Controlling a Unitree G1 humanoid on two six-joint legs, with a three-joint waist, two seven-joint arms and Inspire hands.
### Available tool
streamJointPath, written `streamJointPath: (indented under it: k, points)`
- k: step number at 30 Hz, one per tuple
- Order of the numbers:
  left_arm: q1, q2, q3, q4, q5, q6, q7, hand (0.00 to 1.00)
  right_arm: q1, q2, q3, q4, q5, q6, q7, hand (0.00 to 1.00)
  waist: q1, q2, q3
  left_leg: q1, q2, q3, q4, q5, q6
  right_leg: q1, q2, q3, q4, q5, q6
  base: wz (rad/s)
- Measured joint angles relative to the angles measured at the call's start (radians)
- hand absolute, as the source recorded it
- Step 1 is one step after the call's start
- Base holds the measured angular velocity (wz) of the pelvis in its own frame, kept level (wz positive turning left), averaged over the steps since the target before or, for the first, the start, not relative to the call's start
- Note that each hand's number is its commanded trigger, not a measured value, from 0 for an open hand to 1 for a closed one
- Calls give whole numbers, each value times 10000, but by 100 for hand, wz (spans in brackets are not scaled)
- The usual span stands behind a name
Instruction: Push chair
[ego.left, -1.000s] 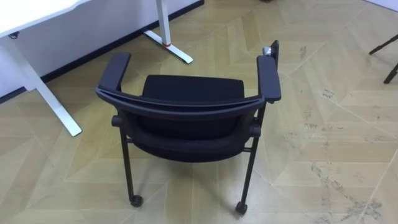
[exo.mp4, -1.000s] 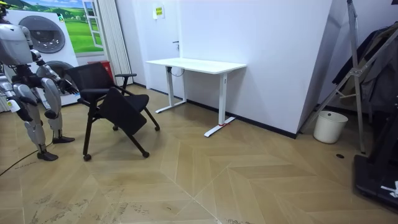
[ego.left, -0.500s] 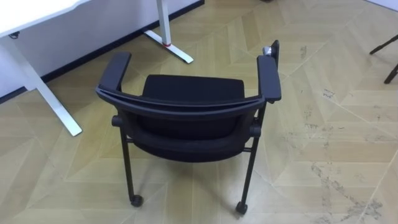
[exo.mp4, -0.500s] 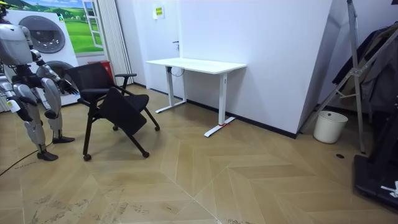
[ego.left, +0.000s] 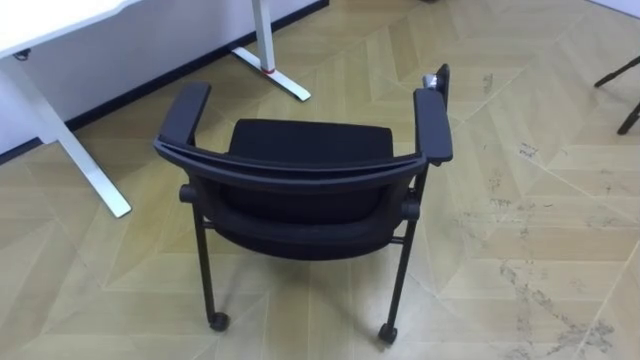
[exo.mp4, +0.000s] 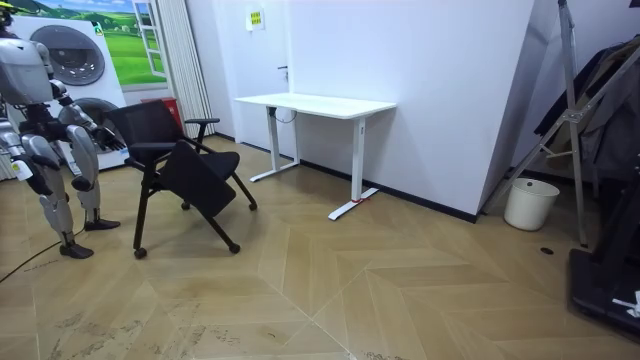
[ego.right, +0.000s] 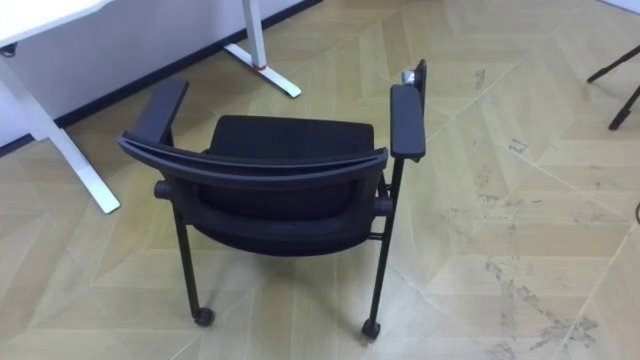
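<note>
Standing behind black chair (ego.left: 300, 185) w/ white desk (exo.mp4: 315, 103) ahead-left, dark stand legs (ego.left: 618, 72) far right; hands (exo.mp4: 85, 182) — one open, other's state can't tell.

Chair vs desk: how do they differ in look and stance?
The chair is black; the desk is white. The chair stands on casters; the desk rests on flat feet. The chair sits out in the open, while the desk is close to the wall. Both stand on the same wood floor.

Chair (ego.left: 305, 170) between robot and desk (exo.mp4: 315, 103)
</note>
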Motion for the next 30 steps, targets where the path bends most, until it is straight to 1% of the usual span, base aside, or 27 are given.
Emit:
streamJointPath:
  k: [2, 5, 6, 7, 10, 12, 13, 14, 15, 16, 18, 20, 22, 24, 26, 27, 28, 29, 30]
  points:
    - [31, 3, 410, -12, -108, -2, 320, 0, 14, 5, -87, -3, -9, 27, -18, 0, -7, -21, -13, 6, 0, -12, 1, 0, 0, 13, -2, -11, 5, 0, 0, 0]
    - [136, 3, 720, 15, -689, -5, 904, 0, 37, 5, -181, -5, -7, 68, -137, 0, 1, -22, 0, 114, -4, -12, 1, -1, -1, 123, -7, -11, 4, -17, 10, 0]
    - [205, 2, 839, 20, -775, -5, 1112, 0, 65, 6, -326, -6, -8, 87, -138, 0, 4, 16, -13, 158, -3, -13, 4, -37, -9, 171, -8, -4, 16, -68, 18, 0]
    - [247, 5, 898, 17, -774, -5, 1199, 0, 67, 3, -395, -4, -7, 108, -150, 0, 14, 23, -25, 174, -3, -15, 4, -50, -11, 184, -8, 0, 27, -88, 25, 0]
    - [371, 21, 1510, -162, -727, -5, 1608, 0, 79, -9, -798, -6, -10, 265, -212, 0, 33, 76, -44, 186, -2, -23, 4, -56, -6, 186, -7, 22, 35, -90, 24, 0]
    - [418, 81, 1868, -325, -657, -4, 1970, 0, 130, -26, -849, -61, -32, 289, -324, 0, 40, 90, -45, 174, -3, -45, 16, -62, -3, 188, -7, 9, 35, -87, 21, 2]
    - [416, 183, 1949, -402, -555, -12, 2261, 0, 121, -32, -851, -61, -56, 288, -357, 0, 43, 103, -49, 165, -2, -72, 23, -62, -2, 192, -7, -10, 37, -85, 18, 6]
    - [415, 295, 1935, -519, -556, -36, 2525, 0, 94, -58, -851, -61, -131, 286, -359, 0, 38, 145, -47, 161, -3, -91, 34, -62, -2, 209, -7, -25, 39, -85, 18, 6]
    - [405, 336, 1923, -557, -556, -96, 2655, 0, 80, -75, -851, -60, -174, 283, -371, 0, 35, 173, -48, 162, -4, -99, 36, -62, -2, 217, -8, -27, 39, -85, 18, 5]
    - [379, 402, 1882, -642, -531, -235, 2901, 0, 46, -108, -850, -56, -199, 277, -439, 0, 33, 237, -44, 166, -7, -108, 39, -62, -2, 224, -9, -24, 39, -84, 18, 0]
    - [269, 490, 1872, -698, -98, -346, 3254, 0, -25, -154, -852, -22, -218, 272, -564, 0, 23, 323, -45, 165, -6, -114, 40, -62, -2, 226, -8, -40, 39, -85, 18, 3]
    - [-20, 641, 1870, -710, 653, -441, 3605, 0, -44, -203, -865, 23, -459, 272, -575, 0, -43, 428, -18, 155, -9, -214, 53, -61, -2, 274, -11, -67, 36, -88, 18, 11]
    - [-267, 776, 1867, -787, 1151, -465, 3825, 0, -64, -249, -930, -4, -698, 273, -582, 0, -50, 462, -7, 140, -9, -217, 51, -62, -2, 264, -11, -69, 32, -96, 16, 3]
    - [-372, 919, 1844, -1161, 1866, -468, 3992, 0, -63, -265, -941, -4, -710, 278, -659, 0, -72, 491, -5, 123, -8, -216, 46, -62, -3, 249, -9, -64, 31, -111, 19, 0]
    - [-538, 1103, 1763, -1795, 2698, -468, 4293, 0, -137, -270, -939, -5, -749, 283, -766, 0, -145, 493, -16, 50, -13, -210, 51, -61, -3, 168, -8, -50, 38, -110, 18, 0]
    - [-607, 1166, 1692, -1870, 2865, -468, 4369, 0, -166, -272, -939, -1, -749, 284, -779, 0, -192, 491, -20, 38, -13, -212, 53, -60, -2, 162, -10, -52, 38, -109, 18, 0]
    - [-773, 1303, 1593, -1896, 3222, -470, 4506, 0, -219, -271, -944, -1, -744, 283, -785, 0, -277, 513, -37, 22, -17, -227, 55, -60, -1, 146, -13, -72, 38, -109, 18, 0]
    - [-927, 1372, 1531, -1901, 3531, -465, 4620, 0, -263, -281, -945, -4, -746, 283, -785, 0, -324, 543, -62, 17, -19, -222, 58, -60, -1, 127, -13, -63, 39, -109, 18, 0]
    - [-1031, 1377, 1504, -1909, 3689, -463, 4680, 0, -273, -291, -946, -4, -751, 283, -784, 0, -370, 556, -73, 15, -20, -219, 59, -60, -1, 122, -14, -58, 39, -108, 18, 0]
